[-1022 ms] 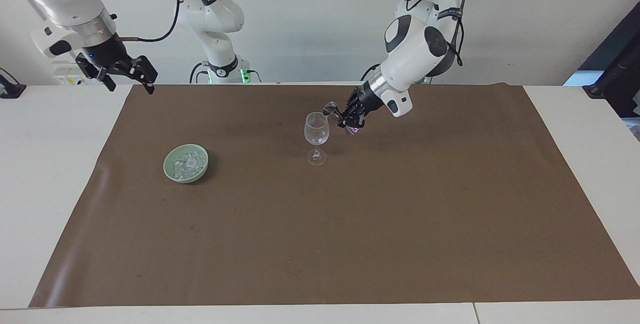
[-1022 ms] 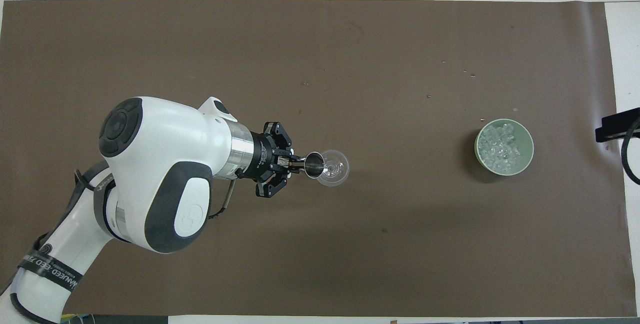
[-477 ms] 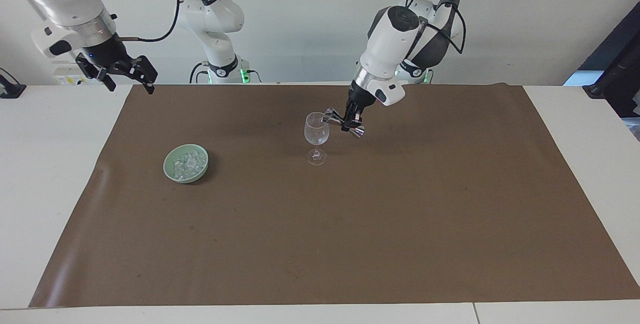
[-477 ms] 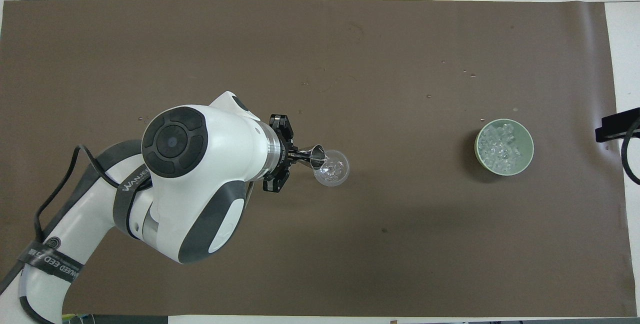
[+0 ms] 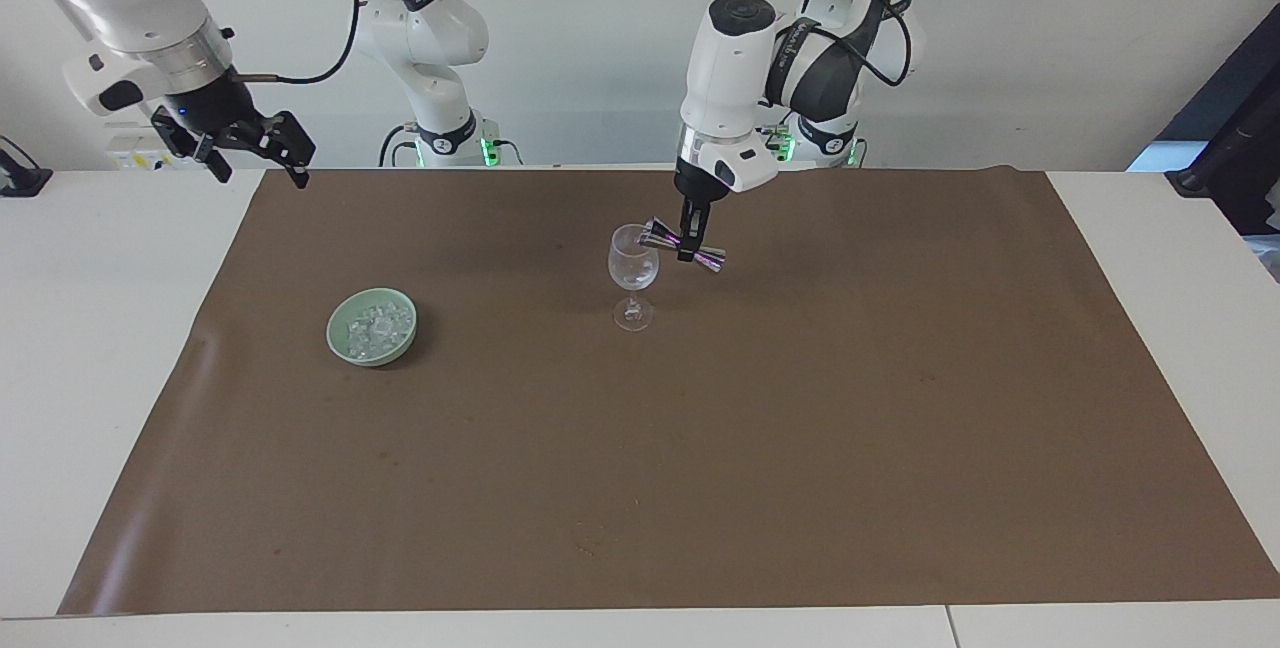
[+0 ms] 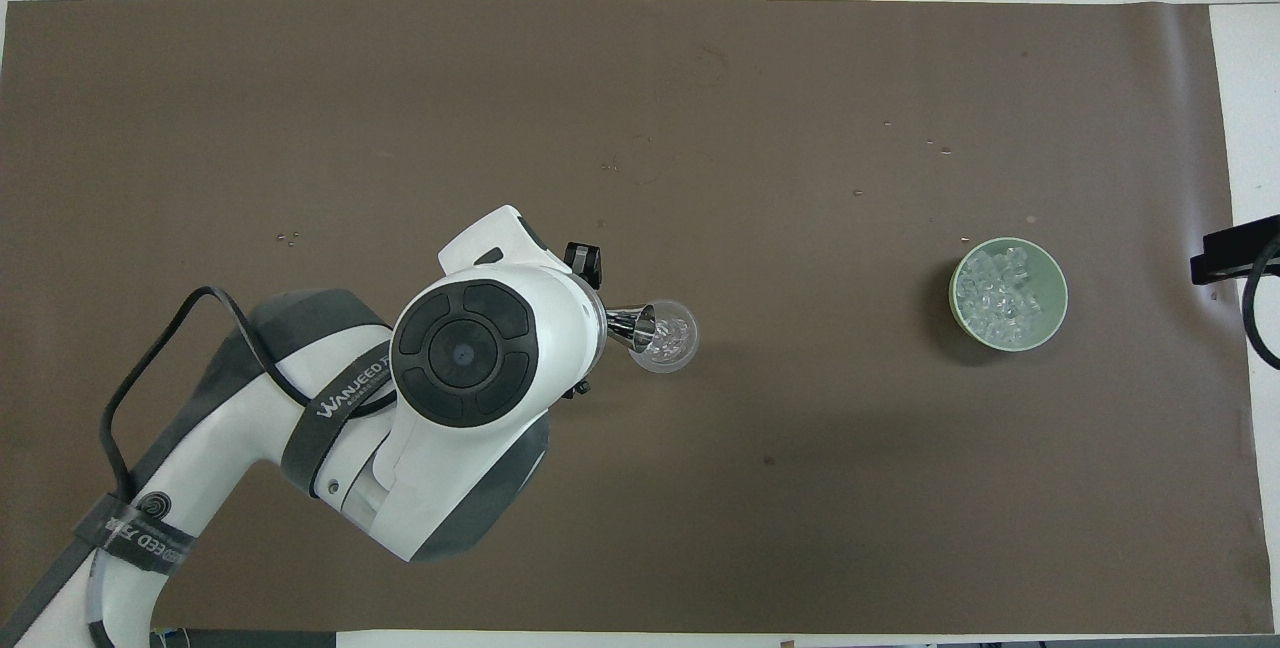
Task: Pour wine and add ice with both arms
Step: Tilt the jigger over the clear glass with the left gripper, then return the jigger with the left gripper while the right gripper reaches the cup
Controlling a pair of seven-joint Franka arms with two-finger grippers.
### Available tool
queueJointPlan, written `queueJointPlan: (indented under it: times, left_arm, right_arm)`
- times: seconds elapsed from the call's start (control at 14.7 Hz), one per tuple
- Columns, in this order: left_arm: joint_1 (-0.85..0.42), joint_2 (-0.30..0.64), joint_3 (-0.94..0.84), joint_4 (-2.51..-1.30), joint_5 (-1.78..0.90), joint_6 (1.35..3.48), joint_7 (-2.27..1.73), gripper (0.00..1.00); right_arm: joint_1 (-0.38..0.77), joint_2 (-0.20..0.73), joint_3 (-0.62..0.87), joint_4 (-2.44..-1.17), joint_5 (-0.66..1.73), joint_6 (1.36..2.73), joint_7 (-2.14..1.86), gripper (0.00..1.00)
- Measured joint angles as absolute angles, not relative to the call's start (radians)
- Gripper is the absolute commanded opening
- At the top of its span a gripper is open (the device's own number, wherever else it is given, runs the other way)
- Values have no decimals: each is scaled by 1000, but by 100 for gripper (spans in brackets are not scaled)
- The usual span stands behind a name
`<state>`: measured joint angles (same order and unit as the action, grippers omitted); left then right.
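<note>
A clear wine glass stands mid-mat. My left gripper points straight down beside it, toward the left arm's end, shut on a shiny metal jigger. The jigger lies nearly level with one mouth at the glass rim. In the overhead view the arm's wrist hides the gripper. The ice is heaped in a pale green bowl toward the right arm's end. My right gripper waits open, raised over the mat's corner by its base.
A brown mat covers most of the white table. A few small droplets or specks lie on the mat, farther from the robots than the bowl.
The left arm's wrist has swung upright over the jigger, which has turned from steeply tipped to nearly level at the glass rim. The right arm has not moved.
</note>
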<state>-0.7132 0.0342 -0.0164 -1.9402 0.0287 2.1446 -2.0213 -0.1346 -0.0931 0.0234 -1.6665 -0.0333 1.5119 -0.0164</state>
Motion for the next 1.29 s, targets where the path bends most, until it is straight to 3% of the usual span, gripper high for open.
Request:
queueJointPlan:
  times: [1.29]
  left_arm:
    - [-810,33,-56,-1901,408,2038,-2274,0]
  right_arm:
    - [-138,-93,22,-1666,-33,1512,-16,100]
